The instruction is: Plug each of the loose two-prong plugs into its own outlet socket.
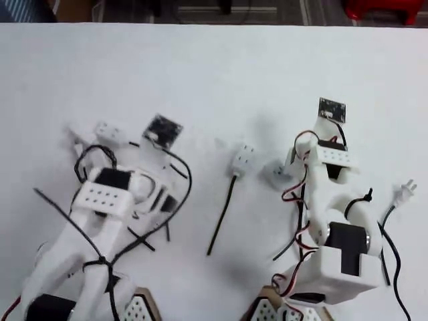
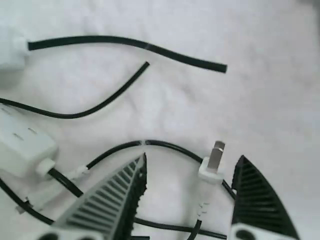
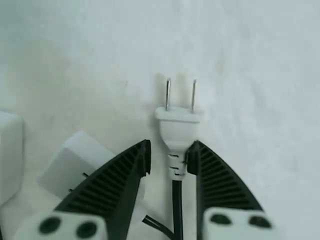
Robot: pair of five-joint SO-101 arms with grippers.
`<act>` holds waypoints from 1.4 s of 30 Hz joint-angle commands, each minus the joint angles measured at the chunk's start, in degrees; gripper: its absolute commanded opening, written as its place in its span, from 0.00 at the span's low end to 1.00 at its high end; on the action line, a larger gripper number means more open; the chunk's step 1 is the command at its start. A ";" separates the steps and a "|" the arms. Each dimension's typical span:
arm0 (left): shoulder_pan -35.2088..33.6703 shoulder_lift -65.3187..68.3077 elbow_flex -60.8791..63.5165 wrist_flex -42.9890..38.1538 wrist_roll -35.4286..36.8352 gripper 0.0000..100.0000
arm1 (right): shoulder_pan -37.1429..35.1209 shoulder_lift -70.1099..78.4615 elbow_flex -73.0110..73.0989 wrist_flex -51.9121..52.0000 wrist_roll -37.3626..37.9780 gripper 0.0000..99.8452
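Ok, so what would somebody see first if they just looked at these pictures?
A white plug with two shiny prongs sticks out right at the tip of the right tool. A second plug lies between the open fingers of the left tool, with black cords lying around it. In the high view, a white outlet socket sits mid-table between the two arms.

A white bench (image 1: pixel 200 73) lies evenly lit; past its far edge show a dark floor (image 1: pixel 294 12) and a red piece of furniture (image 1: pixel 384 9).
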 commanded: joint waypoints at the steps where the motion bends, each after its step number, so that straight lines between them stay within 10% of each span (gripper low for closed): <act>1: -0.04 2.07 2.02 -1.67 -3.08 0.28 | -0.75 -0.31 -1.05 -0.75 0.53 0.13; 11: 1.27 13.58 -3.43 -1.49 3.60 0.26 | -0.75 -0.31 -0.97 -0.75 0.53 0.13; 17: 3.56 13.85 -3.52 -1.49 3.60 0.02 | -0.84 -0.31 -1.05 -0.75 0.53 0.13; 26: 5.41 13.76 -5.63 0.00 4.04 0.02 | -0.84 -0.31 -1.14 -0.84 0.53 0.13; 34: 16.84 13.76 -16.88 18.37 4.57 0.02 | -0.84 -0.31 -1.14 -0.84 0.53 0.13; 42: 21.58 12.53 -16.70 15.03 8.09 0.02 | -0.84 -0.31 -1.14 -0.84 0.53 0.13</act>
